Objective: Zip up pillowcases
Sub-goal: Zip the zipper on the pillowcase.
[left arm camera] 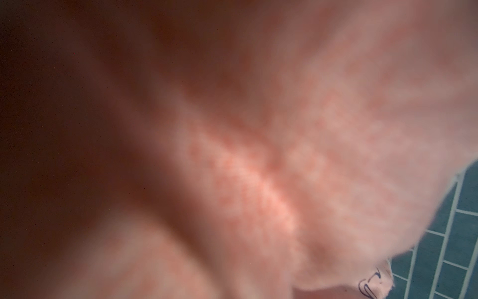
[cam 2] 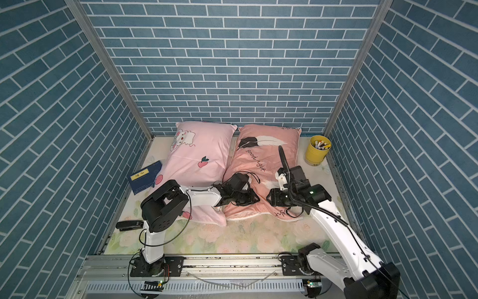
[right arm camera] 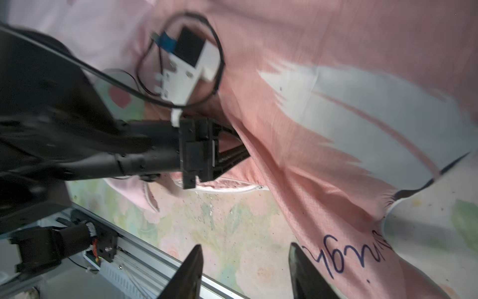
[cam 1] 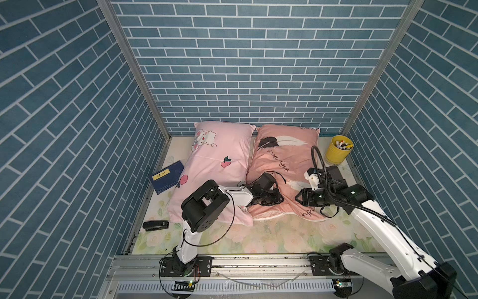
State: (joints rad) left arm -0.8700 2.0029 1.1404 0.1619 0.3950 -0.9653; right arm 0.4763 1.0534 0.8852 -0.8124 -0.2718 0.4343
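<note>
Base rail [cam 1: 258, 262]: aluminium, running across the near edge of the cell in both top views. Both arms are mounted on it.
Right claw [right arm camera: 245, 246]: jaws stand well apart with nothing between them. In the right wrist view you see one dark fingertip [right arm camera: 192, 269] over the floral mat [cam 1: 258, 235]. The other is over the near corner of the salmon-pink pillowcase [cam 1: 279, 165], by its dark script. You cannot tell whether either tip touches the cloth.
Left claw [right arm camera: 239, 152]: reaches over the near corner of the light pink pillowcase [cam 1: 214, 165] to the near end of the salmon-pink pillowcase. Its fingertips are buried in a fold of salmon fabric bunched over them. The jaws stand a little apart, closing; you cannot tell whether they pinch the cloth.
Left wrist view: filled by blurred salmon fabric close against the lens, so it gives you no reading of the jaws.
Claw spacing: both sit over the near end of the salmon-pink pillowcase, near each other but apart.
Salmon-pink pillowcase: lies on the floral mat on the right arm's side, far end toward the blue brick wall [cam 1: 245, 64]. It carries feather prints and "good night" script. A white-trimmed edge shows just beside the left claw.
Light pink pillowcase: lies alongside, long sides touching, on the left arm's side. It carries a white cartoon animal and peach prints.
Blue book [cam 1: 168, 177]: on the mat, against the light pink pillowcase's outer edge.
Black stapler [cam 1: 155, 224]: on the mat near the left arm, apart from the pillowcases.
Yellow cup [cam 1: 336, 152]: in the far corner on the right arm's side, holding pens, near the salmon-pink pillowcase.
</note>
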